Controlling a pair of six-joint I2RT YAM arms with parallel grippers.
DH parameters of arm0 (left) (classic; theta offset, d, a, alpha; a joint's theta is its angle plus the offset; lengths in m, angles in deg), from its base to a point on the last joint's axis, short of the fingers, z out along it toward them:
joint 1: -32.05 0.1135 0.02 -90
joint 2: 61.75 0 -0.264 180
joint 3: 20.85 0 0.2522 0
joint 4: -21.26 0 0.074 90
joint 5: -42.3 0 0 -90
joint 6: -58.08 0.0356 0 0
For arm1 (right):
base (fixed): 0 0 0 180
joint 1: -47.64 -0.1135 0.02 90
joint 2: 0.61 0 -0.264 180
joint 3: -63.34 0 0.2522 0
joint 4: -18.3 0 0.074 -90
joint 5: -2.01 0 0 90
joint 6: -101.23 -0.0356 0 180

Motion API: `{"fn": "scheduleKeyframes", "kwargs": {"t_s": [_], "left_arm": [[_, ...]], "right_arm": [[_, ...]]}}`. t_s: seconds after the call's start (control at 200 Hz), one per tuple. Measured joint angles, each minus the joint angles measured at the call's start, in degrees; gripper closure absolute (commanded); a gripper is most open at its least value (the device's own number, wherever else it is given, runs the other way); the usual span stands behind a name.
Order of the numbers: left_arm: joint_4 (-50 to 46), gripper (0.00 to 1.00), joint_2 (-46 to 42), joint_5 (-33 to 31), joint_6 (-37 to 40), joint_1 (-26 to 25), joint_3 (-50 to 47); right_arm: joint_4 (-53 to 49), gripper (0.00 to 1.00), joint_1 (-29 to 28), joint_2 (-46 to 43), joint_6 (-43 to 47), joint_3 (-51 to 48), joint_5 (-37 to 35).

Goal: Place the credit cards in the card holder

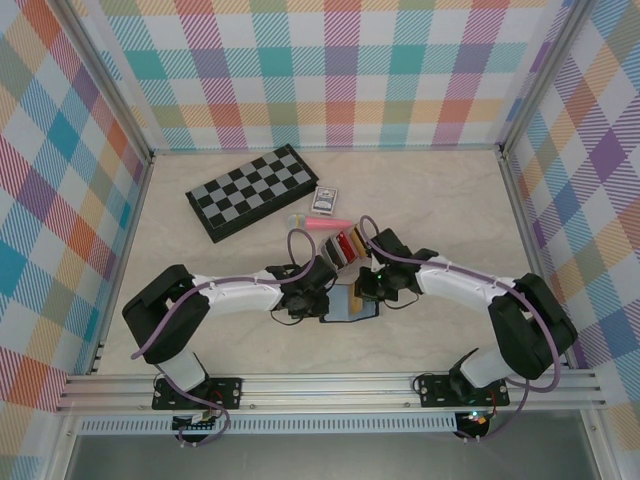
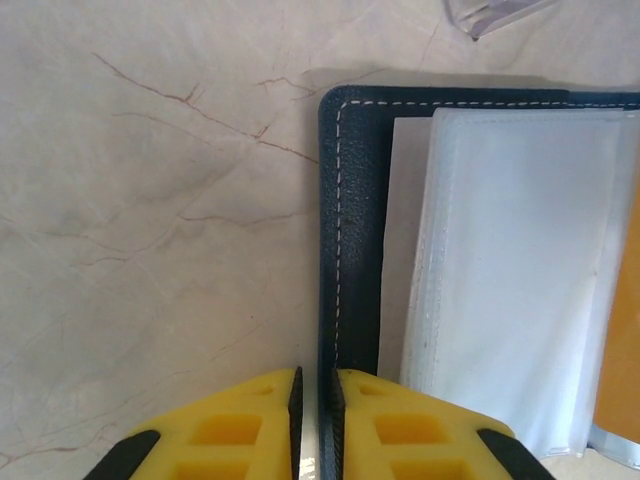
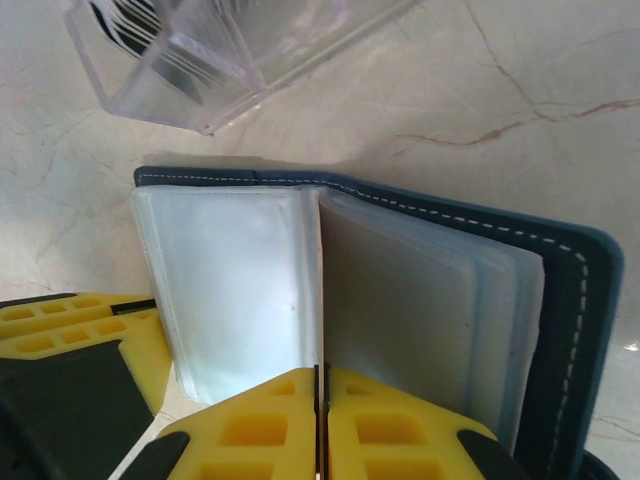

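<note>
Two pinches hold the open holder (image 1: pixel 352 302) flat on the bench (image 1: pixel 440 200): your left pincer (image 2: pixel 316 400) on its navy edge, right pincer (image 3: pixel 321 400) on a clear sleeve (image 3: pixel 312 290), so lift that sleeve gently.

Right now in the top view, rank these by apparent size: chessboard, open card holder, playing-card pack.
1. chessboard: clearly the largest.
2. card holder: partly hidden, but what shows still looks bigger than the pack.
3. playing-card pack: the smallest.
</note>
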Motion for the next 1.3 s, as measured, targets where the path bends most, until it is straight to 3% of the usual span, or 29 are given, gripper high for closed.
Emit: {"fn": "scheduleKeyframes", "kwargs": {"t_s": [0.335,0.75,1.3], "left_arm": [[-0.2,0.9,0.3,0.1,0.0,0.0,0.3],[-0.3,0.93,0.5,0.0,0.0,0.0,0.7],[-0.5,0.93,0.6,0.0,-0.1,0.0,0.8]], "right_arm": [[8.5,0.92,0.8,0.6,-0.5,-3.5,4.3],[11.5,0.94,4.6,0.9,-1.6,-6.0,9.2],[18.8,0.94,5.2,2.9,-0.7,-8.3,13.0]]}}
